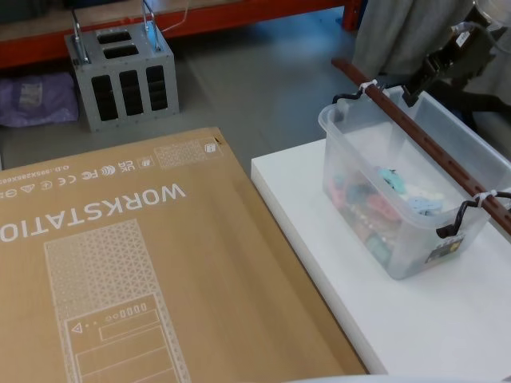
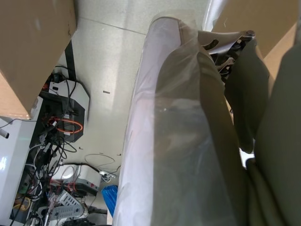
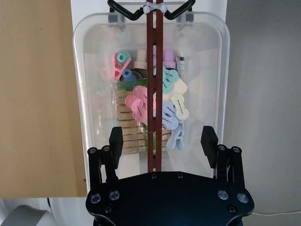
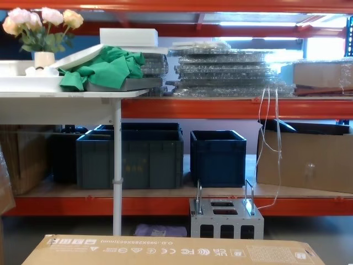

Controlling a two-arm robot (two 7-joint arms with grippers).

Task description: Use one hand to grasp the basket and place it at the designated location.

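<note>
Translucent plastic basket (image 1: 411, 203) sits on the white table (image 1: 319, 231), handle bar (image 3: 154, 94) running straight away from the right gripper (image 3: 162, 141). Jaws spread wide, one on each side of the bar, probably just above it. Left gripper's state: can't tell.

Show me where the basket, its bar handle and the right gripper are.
basket (image 1: 345, 152): head view, clear side wall.
bar handle (image 3: 153, 61): right wrist view, slotted brown strip.
right gripper (image 3: 162, 143): right wrist view, midway between open jaws.

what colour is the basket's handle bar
Dark reddish-brown handle bar on the basket, best in the right wrist view.
</note>
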